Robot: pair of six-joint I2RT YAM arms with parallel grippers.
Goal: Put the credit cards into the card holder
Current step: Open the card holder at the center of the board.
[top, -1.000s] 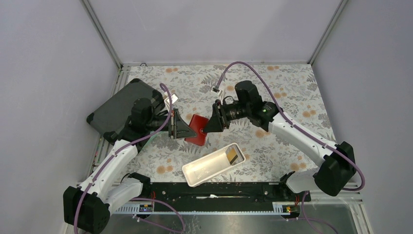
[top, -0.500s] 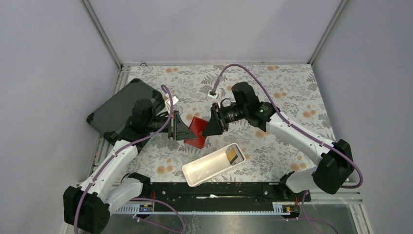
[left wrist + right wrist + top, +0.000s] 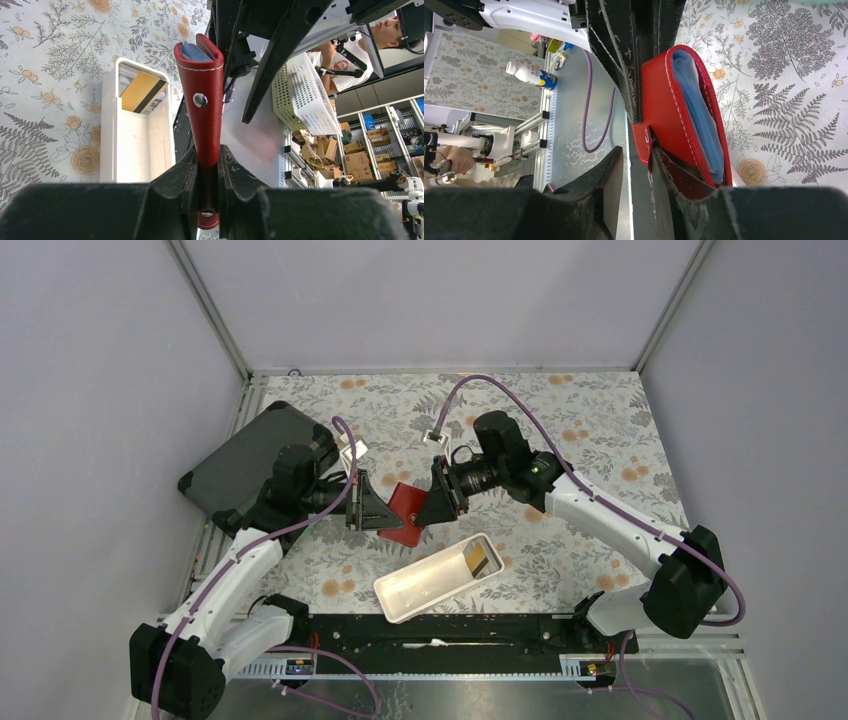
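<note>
The red card holder point(image 3: 403, 508) hangs above the table between my two grippers. My left gripper point(image 3: 370, 504) is shut on its lower edge; in the left wrist view point(image 3: 207, 165) the wallet point(image 3: 204, 105) stands up from the jaws, snap showing, light blue cards point(image 3: 193, 51) in its top. My right gripper point(image 3: 433, 502) is open at the wallet's other side. In the right wrist view point(image 3: 636, 170) the snap flap point(image 3: 642, 145) lies between the jaws, and blue cards point(image 3: 696, 110) sit in the wallet point(image 3: 664, 110). A yellow-brown card point(image 3: 481, 559) lies in the white tray point(image 3: 425, 585).
A big dark grey hard case point(image 3: 245, 462) lies at the table's left edge, behind the left arm. The white tray point(image 3: 112, 140) sits near the front, below the wallet. The flowered cloth point(image 3: 590, 420) covers the table.
My right gripper has moved slightly toward the front beside the wallet, its jaws around the snap flap. The left gripper holds the wallet almost still.
</note>
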